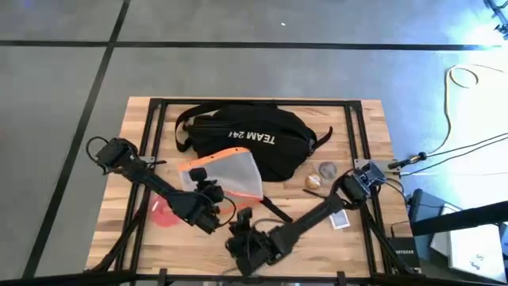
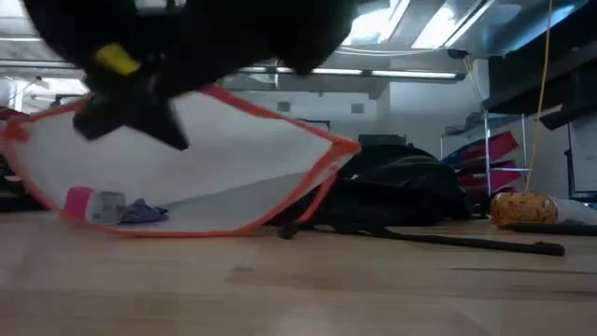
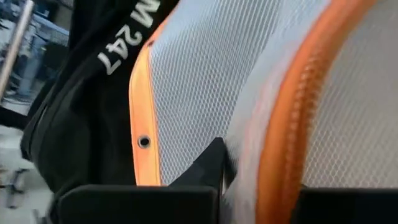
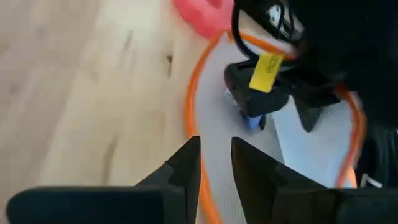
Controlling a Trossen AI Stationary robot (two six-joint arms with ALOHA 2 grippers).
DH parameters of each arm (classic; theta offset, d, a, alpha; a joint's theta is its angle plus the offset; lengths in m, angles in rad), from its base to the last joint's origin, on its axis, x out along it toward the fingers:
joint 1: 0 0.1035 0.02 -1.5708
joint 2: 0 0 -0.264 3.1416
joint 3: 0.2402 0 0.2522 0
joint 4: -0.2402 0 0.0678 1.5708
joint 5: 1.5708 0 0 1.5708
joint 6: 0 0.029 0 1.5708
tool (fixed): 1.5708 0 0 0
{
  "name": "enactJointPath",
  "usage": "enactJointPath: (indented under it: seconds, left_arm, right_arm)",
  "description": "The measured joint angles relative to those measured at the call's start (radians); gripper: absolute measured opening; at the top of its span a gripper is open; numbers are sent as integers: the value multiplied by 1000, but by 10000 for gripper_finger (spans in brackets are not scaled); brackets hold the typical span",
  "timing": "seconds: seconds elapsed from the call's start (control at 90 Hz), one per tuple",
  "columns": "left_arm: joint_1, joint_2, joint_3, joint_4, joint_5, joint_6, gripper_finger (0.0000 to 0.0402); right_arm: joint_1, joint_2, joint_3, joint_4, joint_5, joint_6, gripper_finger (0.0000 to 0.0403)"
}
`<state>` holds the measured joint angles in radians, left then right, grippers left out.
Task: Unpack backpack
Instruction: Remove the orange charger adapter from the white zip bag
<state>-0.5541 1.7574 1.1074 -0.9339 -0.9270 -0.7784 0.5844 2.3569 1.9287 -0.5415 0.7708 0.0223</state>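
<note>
The black backpack (image 1: 246, 137) with white lettering lies at the table's far middle. Against its near side lies a translucent mesh pouch (image 1: 226, 175) with orange trim. The pouch holds small pink and blue things (image 2: 104, 206), and its underside rests on the table. My left gripper (image 1: 208, 191) is at the pouch's near left part, shut on it. My right gripper (image 4: 214, 162) is at the pouch's near corner, close to the table's near edge, with its fingers apart above the orange rim. My left gripper holds the pouch by its mesh wall (image 3: 205, 124) beside the orange rim (image 3: 283, 155), coming from the table's near left. One finger (image 3: 212, 163) shows against the mesh; the cloth hides the other. The held edge stands up off the table (image 2: 140, 117). My right gripper is open and holds nothing; the pouch's orange-trimmed edge (image 4: 200, 186) runs beyond its two fingers, which come from the table's near side. The pouch's wall spreads away beyond the fingers.
A red object (image 1: 163, 213) lies on the table left of the pouch. A tan ball (image 1: 313, 181) and a round grey thing (image 1: 327, 168) sit right of the backpack, and a small card (image 1: 340, 220) lies under my right arm. A black strap (image 2: 448, 241) trails across the table.
</note>
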Motion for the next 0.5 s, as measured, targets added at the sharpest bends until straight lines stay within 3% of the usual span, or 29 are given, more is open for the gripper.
enactJointPath:
  seconds: [0.211, 0.5]
  left_arm:
    - [-9, -3, 108, 3, 2, -30, 0]
    - [-10, -4, 123, 122, 70, -35, 0]
  right_arm:
    - [-6, -1, -67, 117, -75, -1, 59]
    - [22, 0, -191, 203, -15, 85, 3]
